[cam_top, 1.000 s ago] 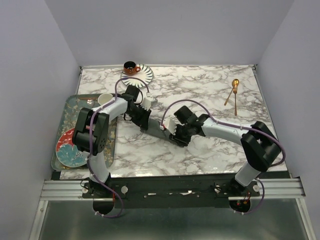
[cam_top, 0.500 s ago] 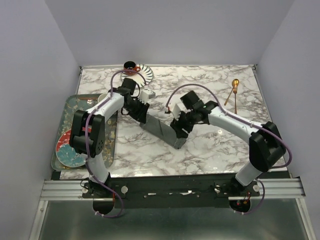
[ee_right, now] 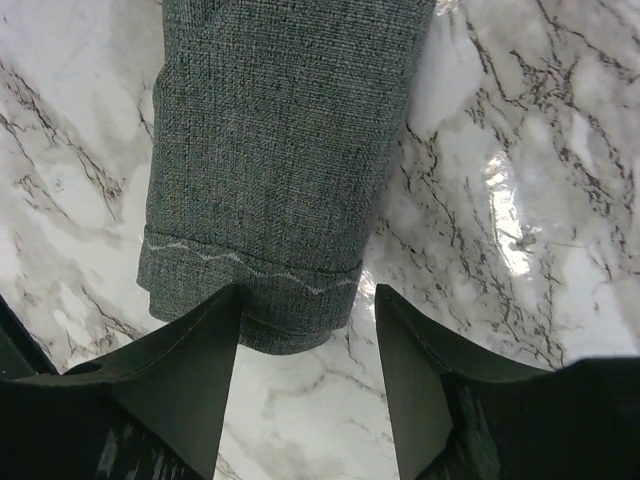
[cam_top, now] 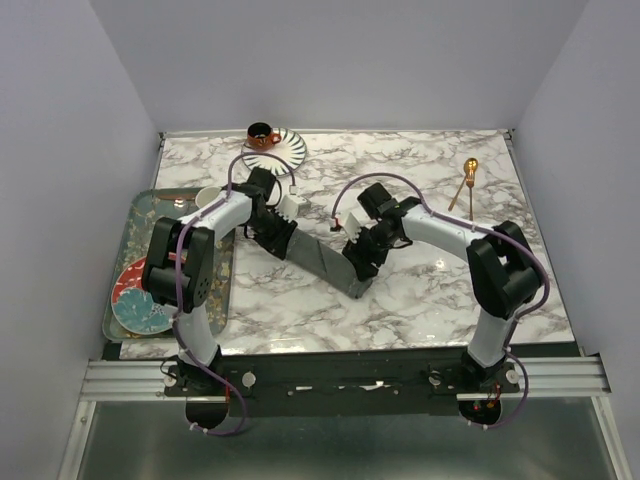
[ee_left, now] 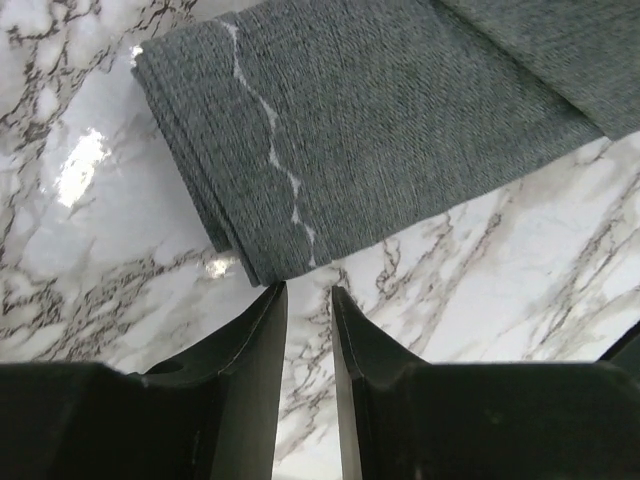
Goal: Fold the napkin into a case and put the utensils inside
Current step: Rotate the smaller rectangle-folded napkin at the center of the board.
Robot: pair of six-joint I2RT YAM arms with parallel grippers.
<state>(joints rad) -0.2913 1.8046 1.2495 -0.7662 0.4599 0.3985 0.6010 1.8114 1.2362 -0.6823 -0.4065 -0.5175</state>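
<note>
The napkin lies on the marble as a long, narrow dark grey folded strip, running diagonally between my two grippers. My left gripper sits at its upper-left end. In the left wrist view that gripper is slightly open, marble shows between the tips, and the napkin's stitched end lies just ahead of them. My right gripper is at the lower-right end. In its wrist view it stands wide open over the napkin's end, gripping nothing. Two gold utensils lie crossed at the far right.
An orange cup on a striped saucer stands at the back edge. A tray at the left holds a patterned plate and a white cup.
Both grippers have opened and come off the cloth. The right arm has drawn back toward the table's rear, and the folded strip now shows between the grippers.
</note>
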